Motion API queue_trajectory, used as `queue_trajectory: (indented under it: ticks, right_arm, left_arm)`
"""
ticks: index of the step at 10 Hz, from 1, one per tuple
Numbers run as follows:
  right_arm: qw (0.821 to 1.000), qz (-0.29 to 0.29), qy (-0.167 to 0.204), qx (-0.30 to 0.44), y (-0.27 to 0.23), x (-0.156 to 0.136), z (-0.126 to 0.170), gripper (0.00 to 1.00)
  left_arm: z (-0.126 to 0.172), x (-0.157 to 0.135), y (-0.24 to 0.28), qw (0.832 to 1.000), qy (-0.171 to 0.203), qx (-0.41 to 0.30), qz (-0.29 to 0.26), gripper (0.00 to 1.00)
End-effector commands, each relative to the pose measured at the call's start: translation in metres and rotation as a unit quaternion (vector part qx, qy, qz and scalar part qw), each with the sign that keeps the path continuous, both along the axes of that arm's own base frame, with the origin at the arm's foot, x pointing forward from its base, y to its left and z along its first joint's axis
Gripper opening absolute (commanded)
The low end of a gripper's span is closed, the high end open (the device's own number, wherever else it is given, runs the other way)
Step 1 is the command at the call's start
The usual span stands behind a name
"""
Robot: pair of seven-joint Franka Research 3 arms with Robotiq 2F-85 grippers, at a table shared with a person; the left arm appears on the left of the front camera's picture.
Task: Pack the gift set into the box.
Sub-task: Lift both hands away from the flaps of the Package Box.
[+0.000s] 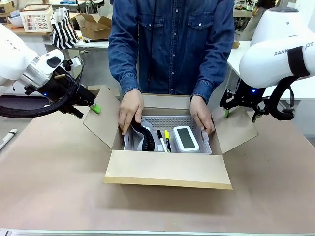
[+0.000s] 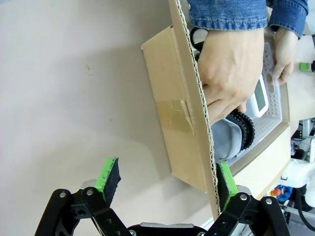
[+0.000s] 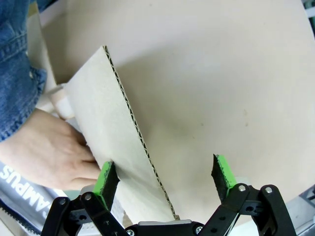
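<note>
A large plain brown cardboard box (image 1: 167, 169) stands open in the middle of the beige counter (image 1: 49, 187), nearer its far edge, with all four flaps folded outward. A rectangular translucent white plastic basket (image 1: 170, 121) with perforated sides sits down inside the box. A person at the far edge grips one short end of it with one hand (image 1: 130, 110) and the opposite end with the other hand (image 1: 202, 114), most likely to lower it level and settle it on the bottom.

The basket holds a black ribbed pouch (image 1: 145, 135) at its left end, lying against something soft and grey. Beside that are two pens (image 1: 165, 140), one with a black cap and one yellow. A white rounded gadget (image 1: 186, 138) with a pale screen lies at the right end.

The left claw (image 2: 166, 183) is spread wide and straddles the edge of the left side flap (image 1: 101, 120), with the cardboard just beside one green pad. The right claw (image 3: 163, 177), equally wide, straddles the right side flap (image 1: 236, 130) in the same way. Neither pinches the cardboard. They seem placed to hold the side flaps out of the opening while the basket goes in, and from there they could fold the flaps shut once the hands leave.
</note>
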State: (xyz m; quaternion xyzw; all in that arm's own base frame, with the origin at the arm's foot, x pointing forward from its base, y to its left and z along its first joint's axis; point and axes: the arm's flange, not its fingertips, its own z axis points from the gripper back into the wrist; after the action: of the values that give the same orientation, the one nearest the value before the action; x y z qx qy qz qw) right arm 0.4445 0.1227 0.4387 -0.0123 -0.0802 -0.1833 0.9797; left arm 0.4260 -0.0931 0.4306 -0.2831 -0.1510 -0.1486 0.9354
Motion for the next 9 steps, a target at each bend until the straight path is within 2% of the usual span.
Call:
queue_trajectory:
  ticks: [1, 9]
  right_arm:
    - [1.000, -0.003, -0.001, -0.009, -0.0010, 0.0007, 0.0040, 1.00]
    - [1.000, -0.003, -0.001, -0.009, -0.0010, 0.0007, 0.0040, 1.00]
  left_arm:
    - [0.0033, -0.0001, -0.0002, 1.000, 0.004, 0.008, 0.004, 1.00]
    - [0.0033, -0.0001, -0.0002, 1.000, 0.004, 0.008, 0.004, 1.00]
